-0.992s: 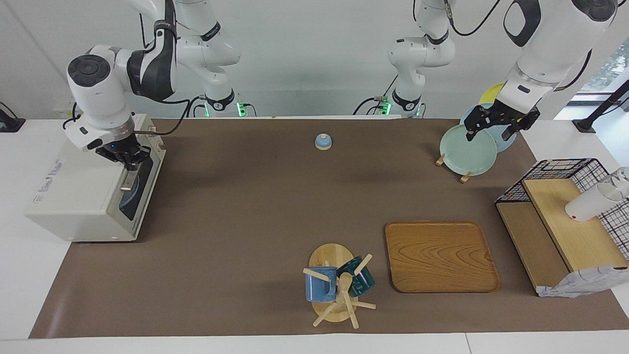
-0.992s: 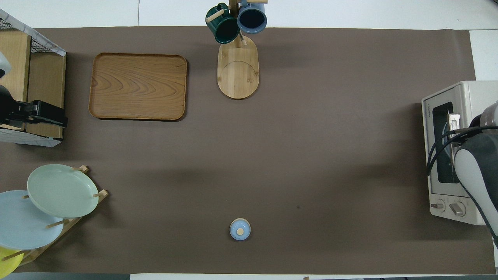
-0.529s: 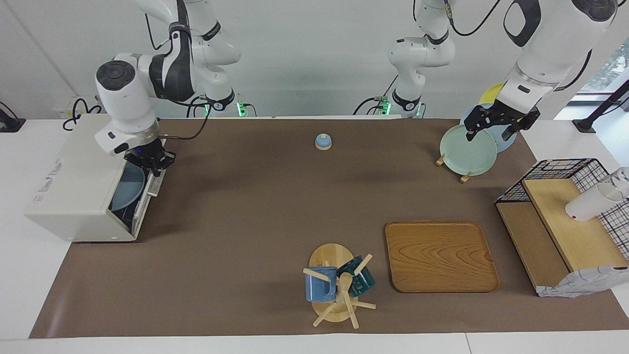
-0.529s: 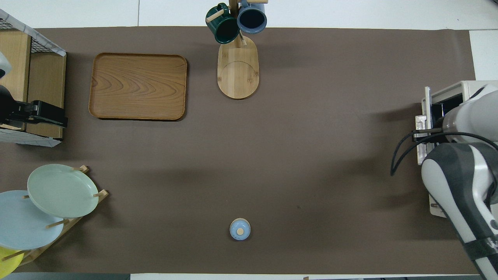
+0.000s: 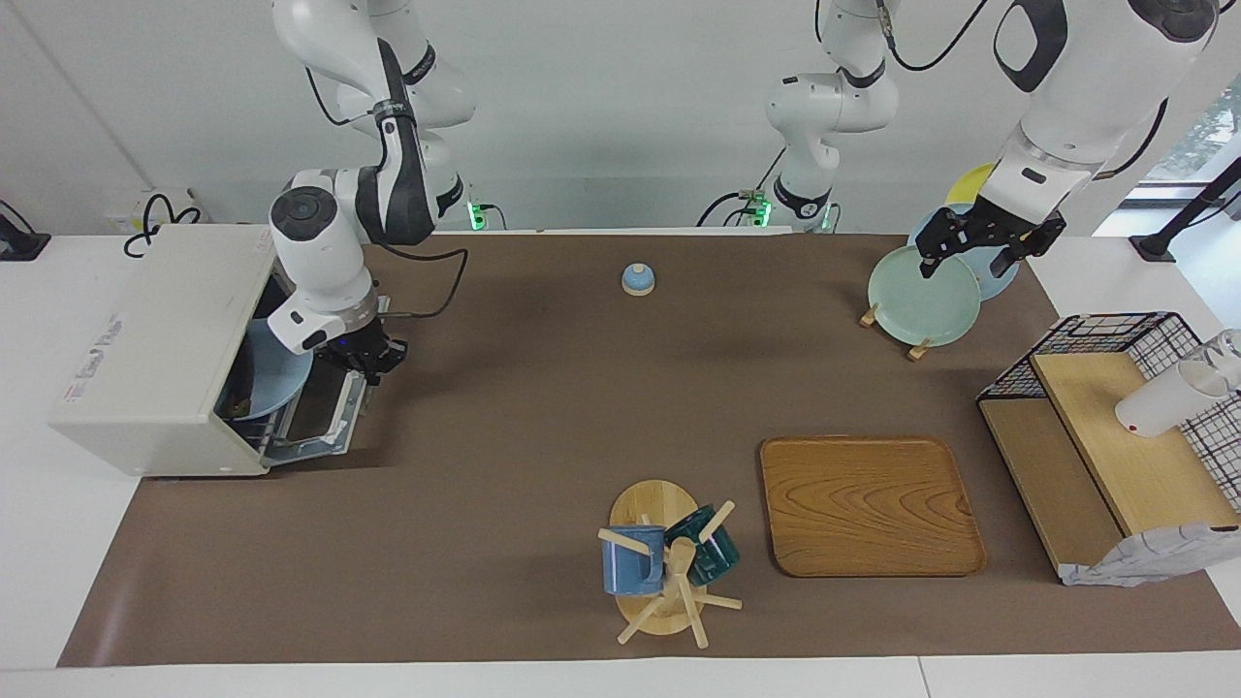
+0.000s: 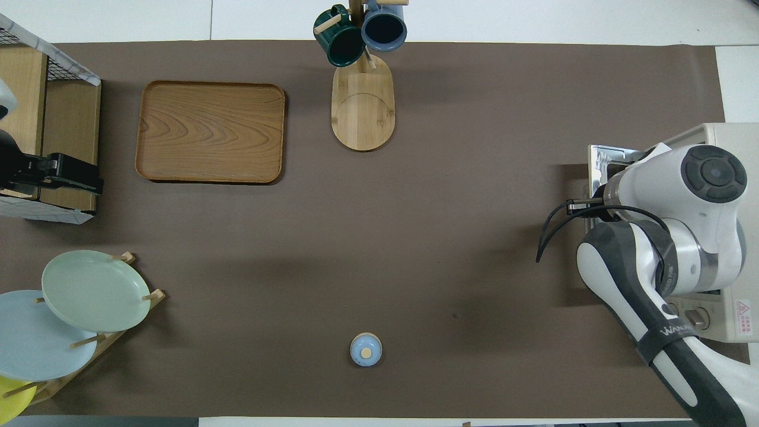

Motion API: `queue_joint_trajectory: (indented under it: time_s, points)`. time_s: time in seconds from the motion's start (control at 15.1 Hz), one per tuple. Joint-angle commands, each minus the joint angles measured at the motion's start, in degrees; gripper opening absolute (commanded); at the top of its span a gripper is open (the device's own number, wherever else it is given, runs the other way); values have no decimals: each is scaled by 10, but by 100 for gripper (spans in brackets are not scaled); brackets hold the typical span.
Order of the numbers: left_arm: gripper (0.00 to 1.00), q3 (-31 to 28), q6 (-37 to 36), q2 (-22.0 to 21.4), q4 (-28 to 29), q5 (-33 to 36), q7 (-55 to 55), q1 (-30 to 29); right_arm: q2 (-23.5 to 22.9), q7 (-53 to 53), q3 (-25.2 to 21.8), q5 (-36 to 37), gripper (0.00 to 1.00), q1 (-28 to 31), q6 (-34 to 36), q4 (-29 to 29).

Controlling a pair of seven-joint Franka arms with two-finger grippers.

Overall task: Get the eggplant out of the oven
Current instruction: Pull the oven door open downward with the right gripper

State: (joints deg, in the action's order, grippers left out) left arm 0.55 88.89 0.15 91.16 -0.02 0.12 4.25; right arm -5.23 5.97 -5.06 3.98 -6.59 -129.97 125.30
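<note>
My right claw (image 5: 373, 361) is down at the top edge of the oven (image 5: 155, 349) door (image 5: 320, 417), which hangs nearly flat; it looks clamped on the handle, but my own wrist blocks the overhead view, so I cannot tell for certain. Inside the oven I see one pale blue plate (image 5: 276, 378) with something small and dark at its lower edge; I cannot make out whether that is the eggplant. From overhead only a corner of the door (image 6: 605, 157) and two knobs (image 6: 697, 318) show past the arm.

My left claw (image 5: 979, 244) waits beside the plate rack (image 5: 887, 330) at the left arm's end of the bench (image 5: 485, 465), fingers spread and holding nothing. The rack carries three plates: green (image 5: 923, 308), blue, and yellow, the last two mostly covered.

Elsewhere: one small blue bell (image 5: 637, 279) near the robots, one wooden tray (image 5: 868, 504), and one mug tree (image 5: 669, 572) with two mugs. One wire shelf (image 5: 1115, 427) is cut off at the frame edge, with a white cup (image 5: 1163, 397) on it.
</note>
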Motion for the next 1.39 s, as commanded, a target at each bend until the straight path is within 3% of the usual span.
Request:
queue_joint_trajectory:
  time_s: [0.0, 0.6, 0.66, 0.79, 0.93, 1.12, 1.32]
  points:
    - [100, 1, -12, -2, -5, -3, -2, -2, -45, -8, -15, -2, 0, 21, -50, -12]
    - [100, 1, -11, -2, -5, -3, -2, -2, -52, 57, -14, -42, 0, -47, -32, -34]
    - [100, 1, -12, -2, -5, -3, -2, -2, -48, 57, -15, -42, 27, -47, -17, -43]
    - [100, 1, -12, -3, -5, -3, -2, -2, -30, 60, -18, -35, 50, -43, 47, -68]
    - [100, 1, -12, -3, -5, -3, -2, -2, -17, 64, -24, -20, 51, -38, 114, -90]
    - [100, 1, -12, -2, -5, -3, -2, -2, -1, 64, -24, 67, 50, -12, 140, -91]
    - [100, 1, -12, -3, -5, -3, -2, -2, 1, 49, -22, 74, 51, 31, 133, -81]
